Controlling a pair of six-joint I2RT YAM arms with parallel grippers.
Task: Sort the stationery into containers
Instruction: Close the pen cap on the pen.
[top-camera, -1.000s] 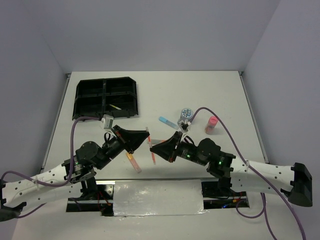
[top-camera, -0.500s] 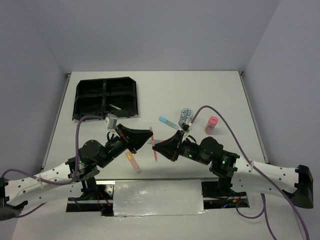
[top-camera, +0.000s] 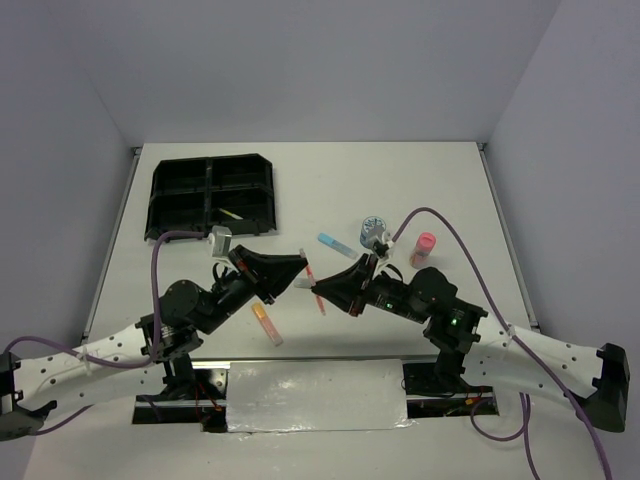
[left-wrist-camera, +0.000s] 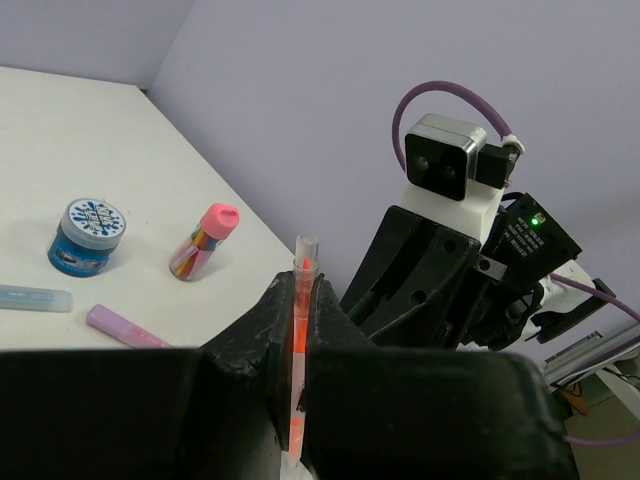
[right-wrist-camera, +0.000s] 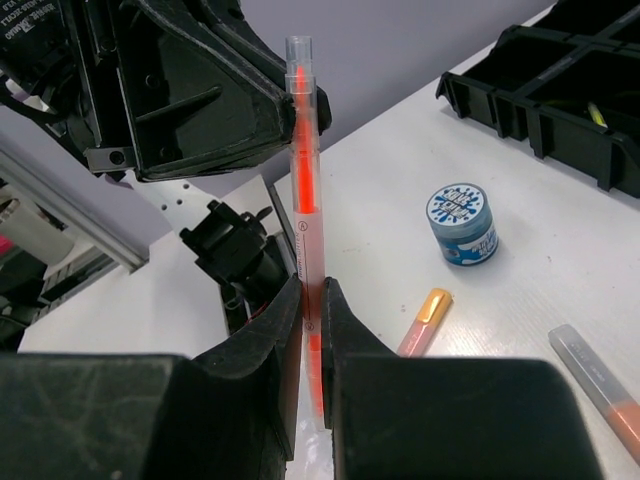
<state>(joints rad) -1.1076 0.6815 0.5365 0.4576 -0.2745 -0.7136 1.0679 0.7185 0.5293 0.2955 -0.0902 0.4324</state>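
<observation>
An orange pen (top-camera: 312, 288) is held above the table between both grippers. My left gripper (top-camera: 300, 273) is shut on one part of it, and the pen (left-wrist-camera: 299, 330) stands upright between its jaws (left-wrist-camera: 298, 292). My right gripper (top-camera: 321, 291) is shut on the other part, shown in the right wrist view (right-wrist-camera: 311, 292) with the pen (right-wrist-camera: 305, 200). On the table lie a blue tub (top-camera: 373, 228), a pink-capped bottle (top-camera: 423, 249), a blue marker (top-camera: 335, 244) and an orange-yellow marker (top-camera: 266, 325). The black four-compartment tray (top-camera: 212, 195) sits at the far left.
A thin yellow pen (top-camera: 232, 214) lies in the tray. A second blue tub (right-wrist-camera: 462, 222) stands near the tray, hidden under my left arm in the top view. A purple marker (left-wrist-camera: 125, 327) lies near the first tub (left-wrist-camera: 87, 233).
The two grippers have stayed together in mid-table. The right gripper has moved slightly up and right, and the orange pen still sits in the left gripper's jaws too.
</observation>
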